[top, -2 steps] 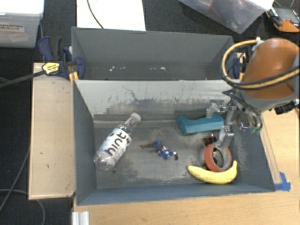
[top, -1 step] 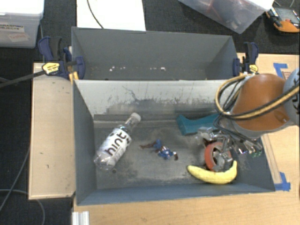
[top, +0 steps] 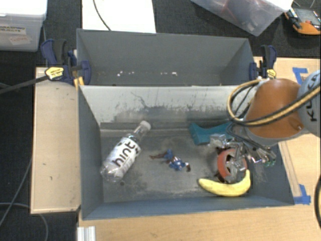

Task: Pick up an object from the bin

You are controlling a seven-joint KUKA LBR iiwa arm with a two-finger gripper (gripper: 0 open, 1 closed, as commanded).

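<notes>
Toward the front right corner of the grey metal bin [top: 90,149], the hand [top: 232,166] hangs low, just above a yellow banana [top: 224,187]. The banana lies on the floor along the front wall, and its right tip curves up beside the hand. Whether the hand is spread or pressed together cannot be told from this angle, since its metal parts and wiring crowd into one cluster. A red rounded piece [top: 221,164] shows at the hand's left side; it may be part of the robot or a thing from the bin, and the view does not settle which. Above the hand sits the wrist's orange cover [top: 271,108], with black-and-yellow cables [top: 239,98] looping off its left side. Just behind the hand, near the back wall, lies a teal object [top: 200,133], its right end close to the hand. A small blue toy [top: 175,163] rests near the middle of the floor, just a short gap from the banana's left tip. On the left, a clear plastic bottle [top: 122,153] printed "hint" lies on its side, its white cap pointing toward the back.
</notes>
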